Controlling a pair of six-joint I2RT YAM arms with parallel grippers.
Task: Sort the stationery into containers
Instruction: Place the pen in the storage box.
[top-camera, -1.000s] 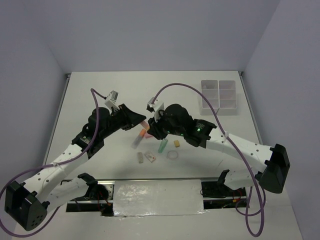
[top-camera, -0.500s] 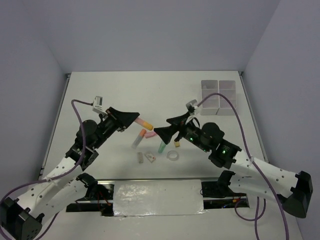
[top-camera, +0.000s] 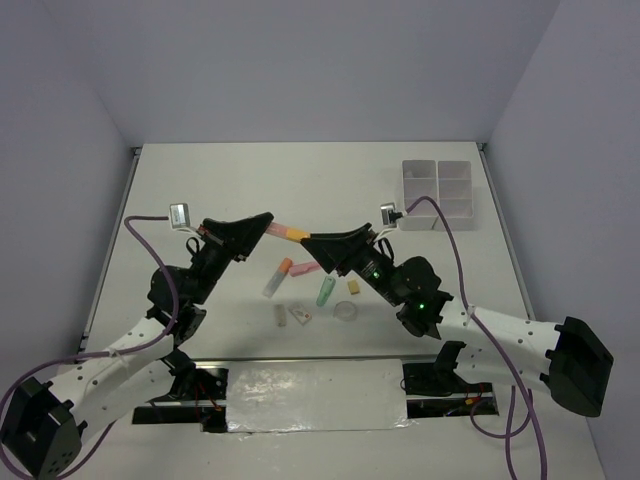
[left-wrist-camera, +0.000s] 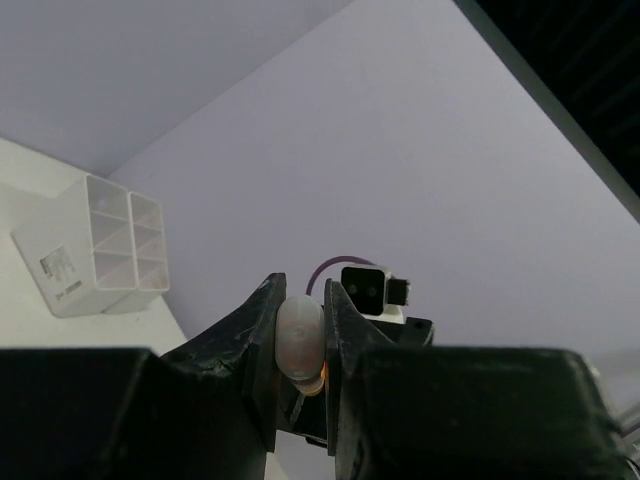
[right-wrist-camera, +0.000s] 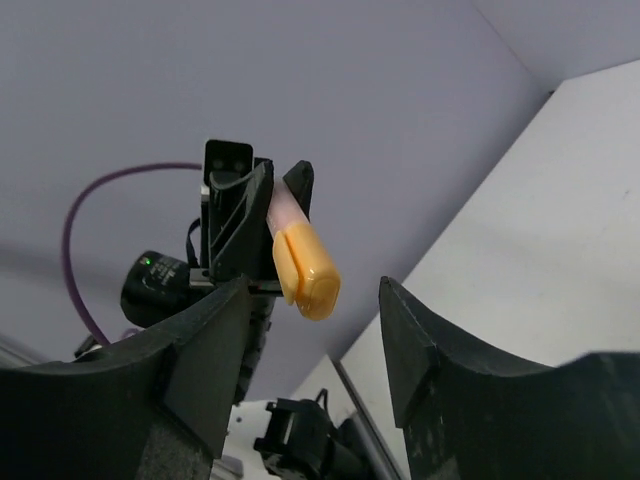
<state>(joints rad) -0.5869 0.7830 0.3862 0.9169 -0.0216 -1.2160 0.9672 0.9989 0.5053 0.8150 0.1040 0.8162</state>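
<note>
My left gripper (top-camera: 262, 224) is shut on a pink marker with an orange-yellow cap (top-camera: 288, 232) and holds it up off the table, cap pointing right. Its pale end (left-wrist-camera: 299, 340) shows between the fingers in the left wrist view. My right gripper (top-camera: 314, 243) is open, its tips right at the cap. The right wrist view shows the cap (right-wrist-camera: 305, 268) between and beyond my open fingers, untouched. Other stationery lies on the table below: an orange-capped marker (top-camera: 277, 277), a pink one (top-camera: 303, 269), a green packet (top-camera: 325, 291), erasers (top-camera: 353, 286), a tape ring (top-camera: 346, 311). The white trays (top-camera: 437, 194) stand far right.
The trays also show at the left in the left wrist view (left-wrist-camera: 95, 248). Purple cables loop over both arms. Small white pieces (top-camera: 300, 314) lie near the table's front edge. A metal strip runs along the near edge between the arm bases.
Both arms have risen off the table. My left gripper lifted the pink marker; my right gripper opened and came up to meet the cap.
</note>
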